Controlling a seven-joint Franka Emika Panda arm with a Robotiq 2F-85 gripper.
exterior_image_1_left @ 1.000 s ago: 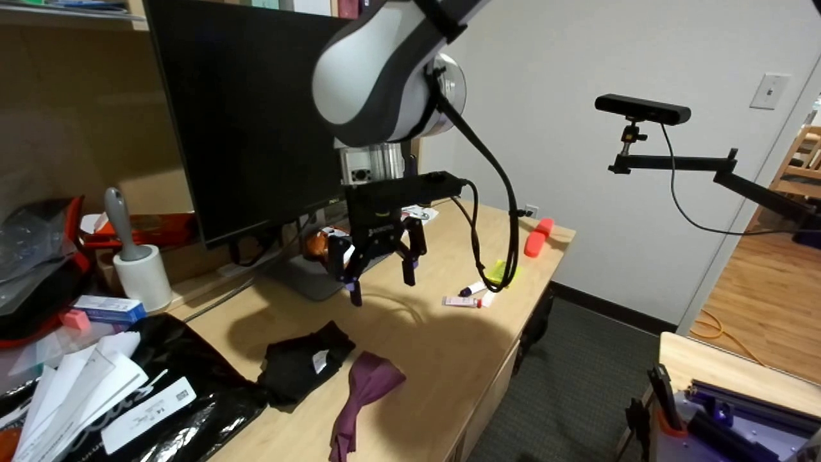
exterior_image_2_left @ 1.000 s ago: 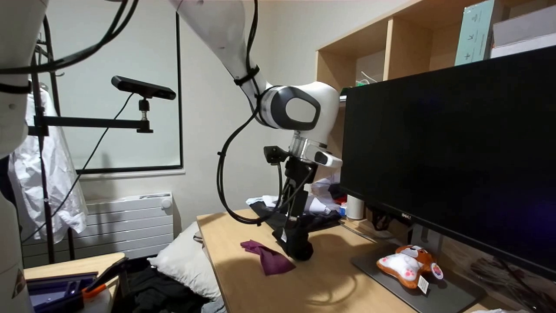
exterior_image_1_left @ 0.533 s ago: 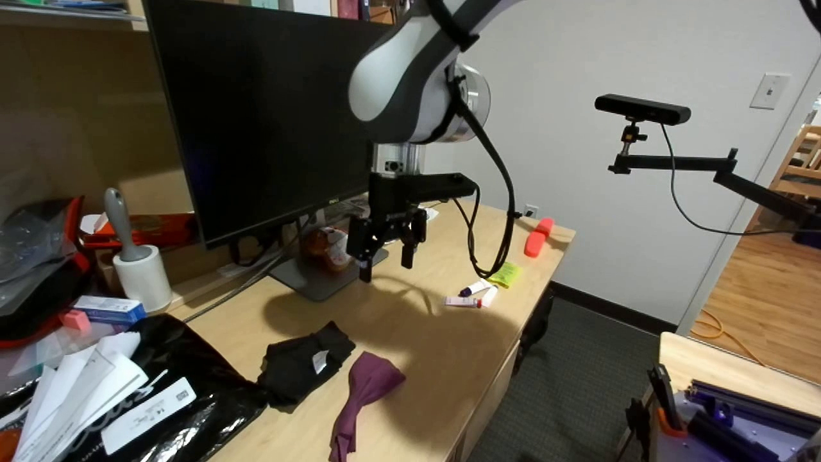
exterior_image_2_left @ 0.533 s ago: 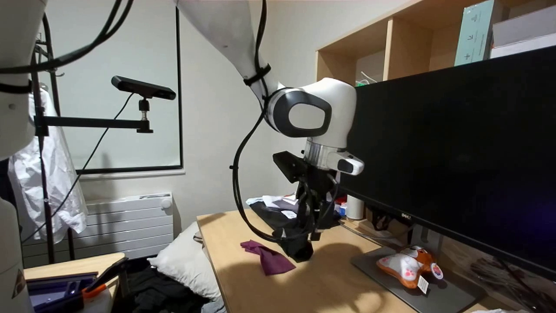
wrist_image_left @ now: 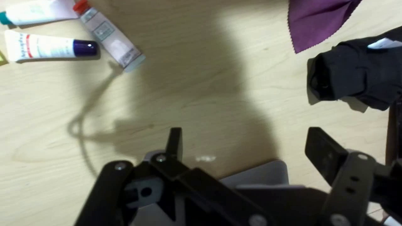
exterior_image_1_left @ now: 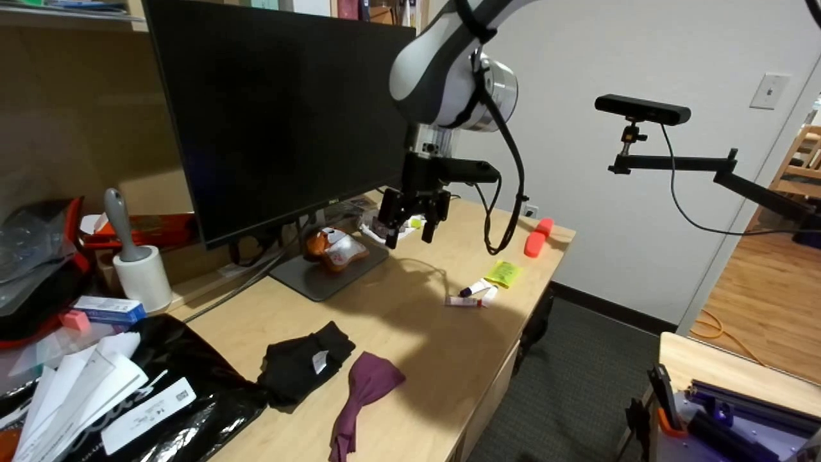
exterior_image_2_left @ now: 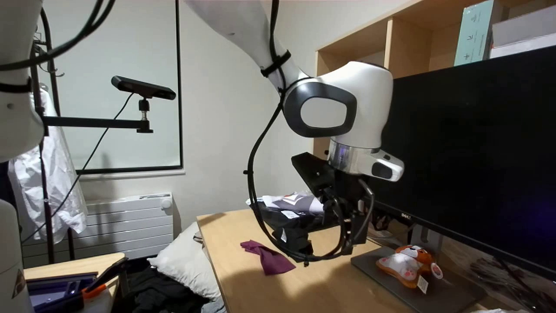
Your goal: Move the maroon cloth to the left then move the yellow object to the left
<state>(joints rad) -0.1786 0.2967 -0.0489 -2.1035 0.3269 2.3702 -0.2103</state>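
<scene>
Maroon cloth [exterior_image_1_left: 368, 385]: dark purple-red. Yellow object [exterior_image_1_left: 503, 274]: bright yellow-green. Black cloth [exterior_image_1_left: 296, 367] — white tag [exterior_image_1_left: 320, 361]. Gripper [exterior_image_1_left: 409, 239]: black. Teal-capped tube [wrist_image_left: 40, 12] white; purple-capped tube [wrist_image_left: 47, 47] white, red stripe; red-capped tube [wrist_image_left: 110, 37] pale pinkish. Desk [wrist_image_left: 47, 119] — pale wood grain. Plush toy [exterior_image_2_left: 406, 264]: orange and white, pink paw marks.

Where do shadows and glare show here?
Wrist view: a broad, soft shadow darkens the pale wooden desktop; in an exterior view, bright glints on the glossy black plastic bag; in both exterior views, shadow beside the bunched maroon cloth.
</scene>
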